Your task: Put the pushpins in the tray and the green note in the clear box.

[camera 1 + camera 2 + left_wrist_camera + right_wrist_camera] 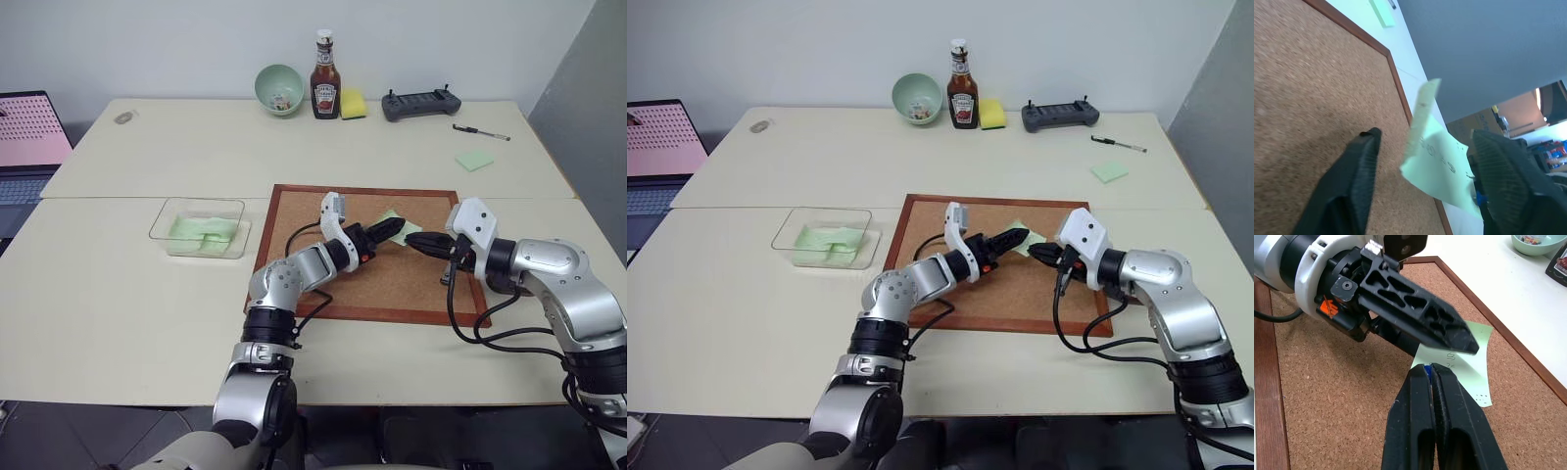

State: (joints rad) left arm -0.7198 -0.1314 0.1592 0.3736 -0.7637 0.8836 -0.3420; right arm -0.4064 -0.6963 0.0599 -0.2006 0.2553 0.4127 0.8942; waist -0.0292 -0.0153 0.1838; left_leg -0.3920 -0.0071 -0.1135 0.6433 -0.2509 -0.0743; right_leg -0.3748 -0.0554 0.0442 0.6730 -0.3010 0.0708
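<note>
Green note (pixel 1469 363) hovers curled above the cork board (pixel 392 284), between the spread fingers of the left gripper (pixel 1425 147), which have not closed on it. Right gripper (pixel 1428 374), pressed together, pinches a blue pushpin (pixel 1426 368) at the note's edge. Clear box (pixel 201 228) sits well left.

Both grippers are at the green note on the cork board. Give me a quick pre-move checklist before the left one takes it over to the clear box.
1. Left gripper around the green note: ok, a finger on each side.
2. Left fingers shut on the note: not ok, gaps show on both sides.
3. Right gripper shut at the note's edge: ok, a blue pushpin head shows at its tips.
4. Pushpin out of the note: cannot tell.
5. Clear box free to take it: ok, green notes already lie inside.
6. Tray ready for the pin: cannot tell.
</note>
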